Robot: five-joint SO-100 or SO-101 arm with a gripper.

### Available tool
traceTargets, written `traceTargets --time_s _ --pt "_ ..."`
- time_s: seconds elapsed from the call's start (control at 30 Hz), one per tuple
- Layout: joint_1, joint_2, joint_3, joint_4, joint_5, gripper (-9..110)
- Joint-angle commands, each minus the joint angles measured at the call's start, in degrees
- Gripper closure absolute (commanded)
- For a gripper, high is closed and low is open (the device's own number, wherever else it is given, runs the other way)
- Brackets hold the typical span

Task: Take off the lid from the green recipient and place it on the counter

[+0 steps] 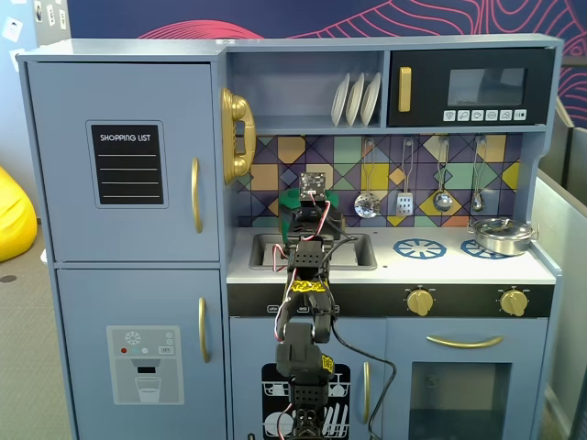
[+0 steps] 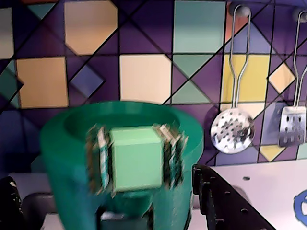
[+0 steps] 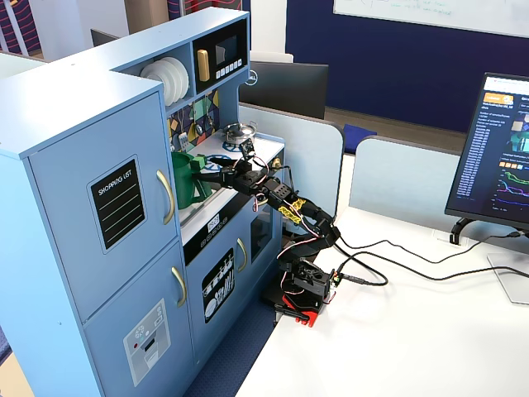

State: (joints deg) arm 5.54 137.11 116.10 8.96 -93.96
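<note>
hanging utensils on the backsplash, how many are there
4, all on the tiled wall above the counter in a fixed view: a perforated skimmer, a slotted spatula, a ladle and another ladle-like utensil above the silver pan. The arm may hide more.

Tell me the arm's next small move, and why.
Probably raise the gripper a little, toward the top of the pot. In the wrist view its open fingers sit low on either side of the pot's body, while the rim is higher up. There is no lid up there, and I can see into the open top from this angle.
</note>
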Motion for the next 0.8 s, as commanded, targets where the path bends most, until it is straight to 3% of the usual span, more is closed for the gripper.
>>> traceTargets --time_s 0.0,0.53,0.67,0.77 --pt "-0.35 -2.9 -6.15 -2.55 -0.7 62" --pt "0.09 -10.72 -11.25 -5.19 -0.26 66" --pt "-0.18 -11.16 -11.69 -5.19 1.23 77" --pt "-0.7 -10.9 -11.25 -5.19 0.79 97"
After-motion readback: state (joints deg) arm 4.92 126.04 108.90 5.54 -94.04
